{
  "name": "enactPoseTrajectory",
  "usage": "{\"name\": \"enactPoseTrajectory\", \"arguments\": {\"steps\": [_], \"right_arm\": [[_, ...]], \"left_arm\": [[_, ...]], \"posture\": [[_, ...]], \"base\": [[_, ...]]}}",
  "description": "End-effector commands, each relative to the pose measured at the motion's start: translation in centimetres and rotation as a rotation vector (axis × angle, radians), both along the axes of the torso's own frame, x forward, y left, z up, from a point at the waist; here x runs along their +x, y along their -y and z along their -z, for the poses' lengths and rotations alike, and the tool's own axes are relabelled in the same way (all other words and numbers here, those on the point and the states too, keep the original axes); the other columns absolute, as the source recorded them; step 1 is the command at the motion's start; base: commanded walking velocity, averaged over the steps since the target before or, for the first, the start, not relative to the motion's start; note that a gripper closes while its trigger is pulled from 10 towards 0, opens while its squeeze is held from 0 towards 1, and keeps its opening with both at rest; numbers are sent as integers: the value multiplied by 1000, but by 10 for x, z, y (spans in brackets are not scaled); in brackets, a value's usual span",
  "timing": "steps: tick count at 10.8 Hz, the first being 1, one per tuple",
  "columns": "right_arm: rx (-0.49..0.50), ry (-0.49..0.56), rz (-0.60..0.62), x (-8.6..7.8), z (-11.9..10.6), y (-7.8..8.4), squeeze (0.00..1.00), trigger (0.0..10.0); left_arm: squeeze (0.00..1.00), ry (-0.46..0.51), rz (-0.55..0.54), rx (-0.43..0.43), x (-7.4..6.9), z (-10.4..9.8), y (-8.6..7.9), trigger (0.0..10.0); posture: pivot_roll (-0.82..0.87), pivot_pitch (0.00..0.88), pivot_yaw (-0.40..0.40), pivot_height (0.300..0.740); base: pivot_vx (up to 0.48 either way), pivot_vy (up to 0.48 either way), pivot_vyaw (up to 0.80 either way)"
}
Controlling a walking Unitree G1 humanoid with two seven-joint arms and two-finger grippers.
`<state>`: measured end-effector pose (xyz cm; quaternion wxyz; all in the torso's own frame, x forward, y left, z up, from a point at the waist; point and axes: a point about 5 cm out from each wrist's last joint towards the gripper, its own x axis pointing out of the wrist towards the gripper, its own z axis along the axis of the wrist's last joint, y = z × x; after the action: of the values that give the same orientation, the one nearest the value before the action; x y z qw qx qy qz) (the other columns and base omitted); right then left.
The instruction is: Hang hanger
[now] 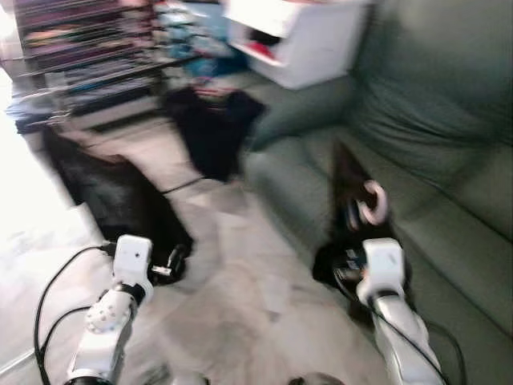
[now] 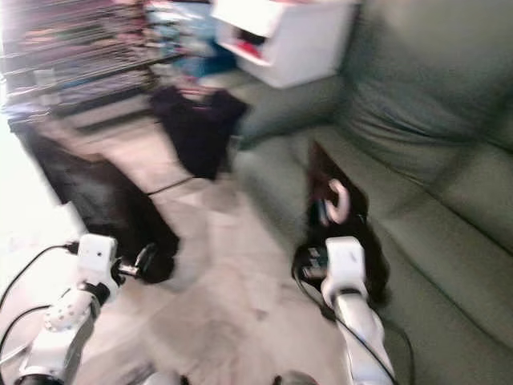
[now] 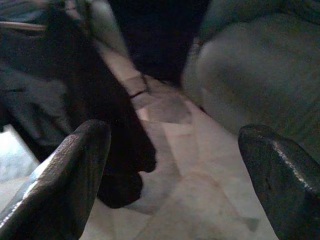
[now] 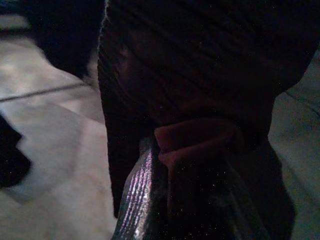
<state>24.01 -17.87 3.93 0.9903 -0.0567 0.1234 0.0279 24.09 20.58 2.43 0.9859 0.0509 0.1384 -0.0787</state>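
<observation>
While the left gripper (image 3: 175, 175) hangs spread, the right gripper (image 1: 362, 215) pinches a pink hanger (image 1: 375, 202) bearing dark cloth (image 4: 210, 65).

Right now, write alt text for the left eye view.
Blurred view: the right gripper holds a pink hanger carrying a dark garment beside a green sofa. The left gripper hangs open over pale floor, near dark clothes.

Pale tiled floor (image 1: 240, 281) lies beneath two hanging dark garments, (image 1: 210, 128). Green sofa (image 1: 449, 233) stands beside them, blurred.
</observation>
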Motion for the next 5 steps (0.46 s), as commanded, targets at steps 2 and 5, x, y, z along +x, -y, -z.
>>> {"name": "enactPoseTrajectory", "arguments": {"steps": [2, 5], "right_arm": [[21, 64, -120, 19, -11, -24, 0, 10000], [32, 36, -147, 24, -7, -24, 0, 10000]], "left_arm": [[0, 58, 69, 18, 15, -10, 8, 10000], [0, 48, -8, -6, 32, -12, 5, 10000]], "posture": [[-70, 0, 19, 740], [-92, 0, 34, 740]], "base": [[0, 0, 800], [0, 0, 800]]}}
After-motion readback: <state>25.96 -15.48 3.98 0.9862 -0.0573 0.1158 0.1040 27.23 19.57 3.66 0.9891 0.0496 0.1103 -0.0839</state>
